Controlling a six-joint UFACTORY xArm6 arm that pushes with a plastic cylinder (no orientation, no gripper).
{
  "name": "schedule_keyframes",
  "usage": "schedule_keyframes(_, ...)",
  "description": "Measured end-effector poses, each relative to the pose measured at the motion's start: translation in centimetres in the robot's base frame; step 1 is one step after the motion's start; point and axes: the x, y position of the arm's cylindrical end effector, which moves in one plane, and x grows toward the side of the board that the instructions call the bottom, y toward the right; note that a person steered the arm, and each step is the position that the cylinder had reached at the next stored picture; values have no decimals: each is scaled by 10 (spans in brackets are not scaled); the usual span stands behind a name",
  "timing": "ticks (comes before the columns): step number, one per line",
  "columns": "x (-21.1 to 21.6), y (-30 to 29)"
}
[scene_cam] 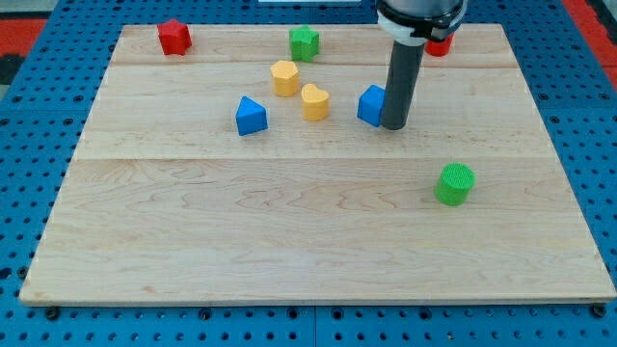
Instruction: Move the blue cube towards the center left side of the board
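Observation:
The blue cube [370, 105] sits right of the board's centre, in the upper half. My tip [393, 126] stands right against the cube's right side, partly covering it. The dark rod comes down from the view's top. A second blue block, a triangular one [251, 117], lies further to the view's left, left of centre.
Two yellow blocks [284, 77] [314, 100] lie between the two blue blocks. A green star block [304, 41] and a red block [174, 37] sit near the top edge. Another red block [440, 44] shows behind the rod. A green cylinder [454, 184] is at the right.

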Motion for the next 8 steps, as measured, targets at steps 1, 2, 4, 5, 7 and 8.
schedule_keyframes(1,-54,63)
schedule_keyframes(2,-57,-9)
schedule_keyframes(4,45,-59)
schedule_keyframes(5,68,-42)
schedule_keyframes(7,47,-209)
schedule_keyframes(8,46,-244)
